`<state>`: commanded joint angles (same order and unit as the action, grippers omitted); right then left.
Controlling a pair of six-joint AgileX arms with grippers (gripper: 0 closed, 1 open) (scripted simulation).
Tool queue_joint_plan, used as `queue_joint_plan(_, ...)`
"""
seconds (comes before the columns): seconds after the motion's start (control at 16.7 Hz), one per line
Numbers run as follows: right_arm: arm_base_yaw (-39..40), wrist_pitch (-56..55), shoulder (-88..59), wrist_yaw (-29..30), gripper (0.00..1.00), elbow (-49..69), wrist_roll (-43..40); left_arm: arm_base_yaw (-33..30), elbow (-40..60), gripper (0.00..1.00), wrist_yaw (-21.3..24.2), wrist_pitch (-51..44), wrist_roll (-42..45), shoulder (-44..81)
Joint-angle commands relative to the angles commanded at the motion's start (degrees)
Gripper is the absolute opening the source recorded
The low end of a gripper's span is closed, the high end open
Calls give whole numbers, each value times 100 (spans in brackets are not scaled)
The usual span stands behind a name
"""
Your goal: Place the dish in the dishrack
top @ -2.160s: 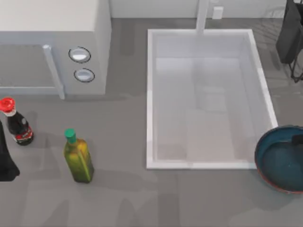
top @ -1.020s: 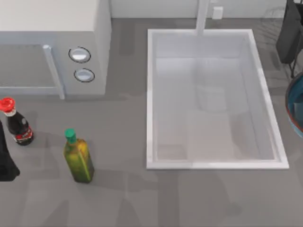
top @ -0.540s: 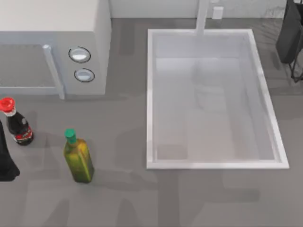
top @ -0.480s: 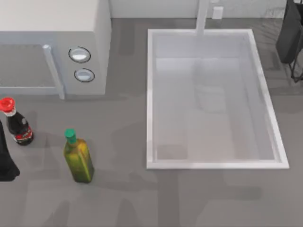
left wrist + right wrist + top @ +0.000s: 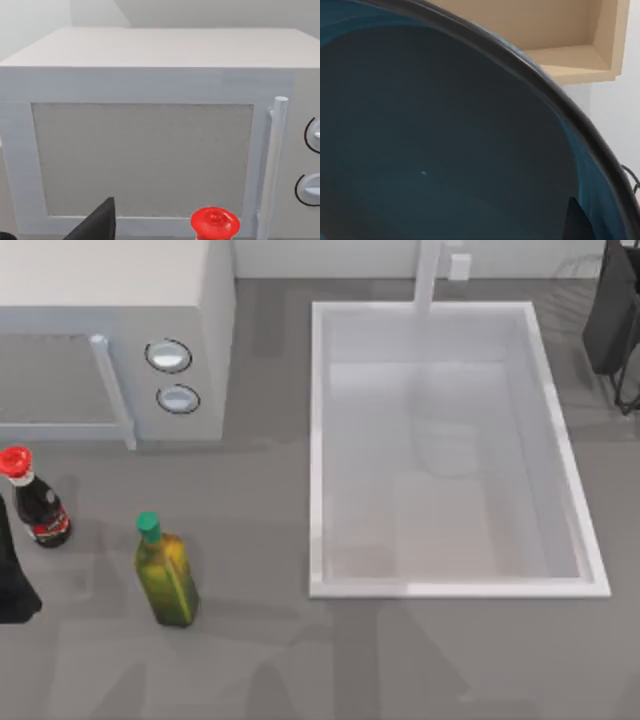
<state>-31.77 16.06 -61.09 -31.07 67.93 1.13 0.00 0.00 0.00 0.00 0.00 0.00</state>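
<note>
two bottles stand on the grey counter point(image 5: 260, 510) at its left side: one dark sauce bottle point(image 5: 36, 504) with a red cap, one yellow-green oil bottle point(image 5: 166, 576) with a green cap, near each other but apart. one white microwave point(image 5: 110, 330) sits behind them with two round knobs point(image 5: 168, 356) and one vertical door handle point(image 5: 113, 390); the left wrist view faces its door and shows the red cap point(image 5: 215, 222) just left of the handle's lower end. one white rectangular sink basin point(image 5: 445, 450) lies right of the microwave, with one white faucet post point(image 5: 428, 275) at its far edge. one dishrack point(image 5: 628, 390), thin dark wire loops, pokes in at the far right edge of the top view under a dark arm part point(image 5: 612, 310). one dish point(image 5: 445, 145) is seen close up in the right wrist view: glossy teal-blue inside, smooth, darker rounded rim band curving across the picture, tilted against a tan shelf point(image 5: 570, 45) and white wall behind. where the dish sits relative to the dishrack cannot be told. a small dark wedge point(image 5: 577, 222) overlaps the dish near its rim, possibly a right gripper finger; how far that gripper is open, and whether it has hold of the dish, cannot be told. left arm parked at the left edge of the counter, a dark piece point(image 5: 12, 575) beside the sauce bottle; its gripper opening cannot be told.
</note>
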Motion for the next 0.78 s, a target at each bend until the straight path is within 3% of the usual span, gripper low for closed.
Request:
queue_joint_plan(0.24,-432,-732,420,-405,0,-215,-18,0,0,100,0,0,0,0)
queue_joint_plan(0.78,-301,-1142,37,-283,0,-219,-13,0,0,100,0,0,0,0)
